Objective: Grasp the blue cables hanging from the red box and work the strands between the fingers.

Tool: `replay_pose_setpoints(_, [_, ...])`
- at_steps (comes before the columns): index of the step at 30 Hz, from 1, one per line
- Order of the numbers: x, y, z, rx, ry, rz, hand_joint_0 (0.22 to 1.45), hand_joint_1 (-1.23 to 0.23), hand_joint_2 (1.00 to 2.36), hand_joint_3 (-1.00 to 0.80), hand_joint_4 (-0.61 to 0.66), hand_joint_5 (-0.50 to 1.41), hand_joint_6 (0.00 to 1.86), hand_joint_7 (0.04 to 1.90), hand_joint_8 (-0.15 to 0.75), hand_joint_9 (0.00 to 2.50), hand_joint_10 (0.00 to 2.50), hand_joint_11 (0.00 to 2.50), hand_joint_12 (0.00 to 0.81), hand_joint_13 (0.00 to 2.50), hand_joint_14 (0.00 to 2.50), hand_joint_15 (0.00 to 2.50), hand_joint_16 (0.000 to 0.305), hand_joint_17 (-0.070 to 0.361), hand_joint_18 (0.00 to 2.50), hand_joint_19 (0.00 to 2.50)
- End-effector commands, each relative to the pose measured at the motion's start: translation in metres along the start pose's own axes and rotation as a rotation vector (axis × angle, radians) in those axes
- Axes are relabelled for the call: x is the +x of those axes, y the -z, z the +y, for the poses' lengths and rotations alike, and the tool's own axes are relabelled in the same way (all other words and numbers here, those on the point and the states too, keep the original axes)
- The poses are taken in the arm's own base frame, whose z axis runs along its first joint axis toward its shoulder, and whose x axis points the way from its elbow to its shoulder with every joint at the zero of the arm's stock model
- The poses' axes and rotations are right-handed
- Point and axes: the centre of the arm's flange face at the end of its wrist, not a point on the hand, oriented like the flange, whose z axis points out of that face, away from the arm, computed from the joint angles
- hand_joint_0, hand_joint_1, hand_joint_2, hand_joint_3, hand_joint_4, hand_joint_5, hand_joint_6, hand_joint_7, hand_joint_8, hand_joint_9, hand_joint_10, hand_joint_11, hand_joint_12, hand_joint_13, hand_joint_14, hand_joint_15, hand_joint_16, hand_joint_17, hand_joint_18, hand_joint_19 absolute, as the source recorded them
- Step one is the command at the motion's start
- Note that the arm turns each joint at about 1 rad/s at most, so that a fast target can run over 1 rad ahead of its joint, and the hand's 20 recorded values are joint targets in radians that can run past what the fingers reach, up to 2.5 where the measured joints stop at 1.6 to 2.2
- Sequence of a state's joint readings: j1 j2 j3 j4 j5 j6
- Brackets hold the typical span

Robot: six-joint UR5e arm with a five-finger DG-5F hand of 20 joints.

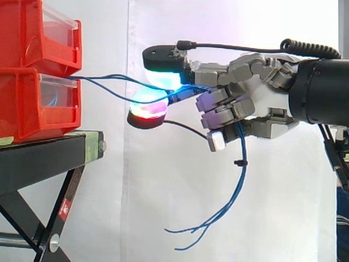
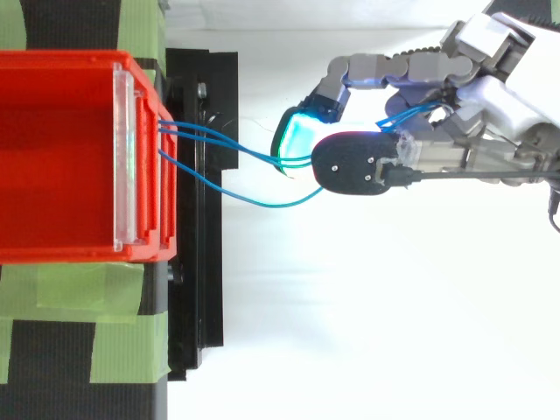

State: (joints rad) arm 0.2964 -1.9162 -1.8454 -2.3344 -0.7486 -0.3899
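Note:
Thin blue cables leave the front of the lower red bin and run right into my hand. In the top view the strands fan out from the red bin and pass under the glowing fingertips. The hand is curled round the strands, pinching them between the cyan and red-lit pads. Behind the fingers the loose cable ends hang down below the palm and splay out. The hand sits to the right of the bins, apart from them.
A second red bin is stacked on the lower one. Both rest on a black stand with green tape on its top. A white curtain is behind.

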Motion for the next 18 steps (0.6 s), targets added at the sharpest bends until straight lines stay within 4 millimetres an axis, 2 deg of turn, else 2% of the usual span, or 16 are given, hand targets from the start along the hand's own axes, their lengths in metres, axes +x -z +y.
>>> replay_pose_setpoints(1, [-0.0011,-0.0009,-0.0019,0.002,0.004,-0.003,0.87,-0.64,1.02,-0.43,0.28,0.51,0.02,1.29,0.532,1.78,2.5,2.5,0.684,1.96,2.5,1.71,0.243,0.182,2.5,0.6])
replay_pose_setpoints(4, [-0.0025,-0.0014,-0.0005,0.0,0.002,-0.005,0.88,-0.65,1.02,-0.31,0.3,0.51,0.01,1.28,0.532,1.78,2.5,2.5,0.684,1.96,2.5,1.71,0.243,0.182,2.5,0.6])
replay_pose_setpoints(8, [-0.004,-0.0025,-0.0028,0.003,0.005,-0.007,0.97,-0.66,1.02,0.09,0.31,0.51,0.01,1.27,0.532,1.78,2.5,2.5,0.684,1.96,2.5,1.71,0.243,0.182,2.5,0.6])
replay_pose_setpoints(11, [-0.0048,-0.0033,-0.003,0.001,0.005,-0.003,1.01,-0.66,1.0,0.25,0.29,0.54,0.01,1.27,0.532,1.78,2.5,2.5,0.684,1.96,2.5,1.71,0.243,0.182,2.5,0.6])
replay_pose_setpoints(13, [-0.0058,-0.0038,-0.0015,-0.003,0.003,-0.001,1.01,-0.65,1.0,0.26,0.27,0.55,0.01,1.26,0.532,1.78,2.5,2.5,0.684,1.96,2.5,1.71,0.243,0.182,2.5,0.6])
replay_pose_setpoints(15, [-0.0063,-0.0046,-0.0016,-0.006,0.004,0.006,0.96,-0.64,1.1,0.2,0.27,0.56,0.01,1.25,0.532,1.78,2.5,2.5,0.684,1.96,2.5,1.71,0.243,0.182,2.5,0.6])
replay_pose_setpoints(16, [-0.0064,-0.0049,-0.0034,-0.004,0.006,0.007,0.91,-0.63,1.19,0.13,0.28,0.57,0.02,1.24,0.532,1.78,2.5,2.5,0.684,1.96,2.5,1.71,0.243,0.182,2.5,0.6])
replay_pose_setpoints(18, [-0.0082,-0.0065,-0.0039,-0.008,0.007,0.013,0.83,-0.66,1.21,0.0,0.28,0.57,0.01,1.23,0.532,1.78,2.5,2.5,0.684,1.96,2.5,1.71,0.243,0.182,2.5,0.6])
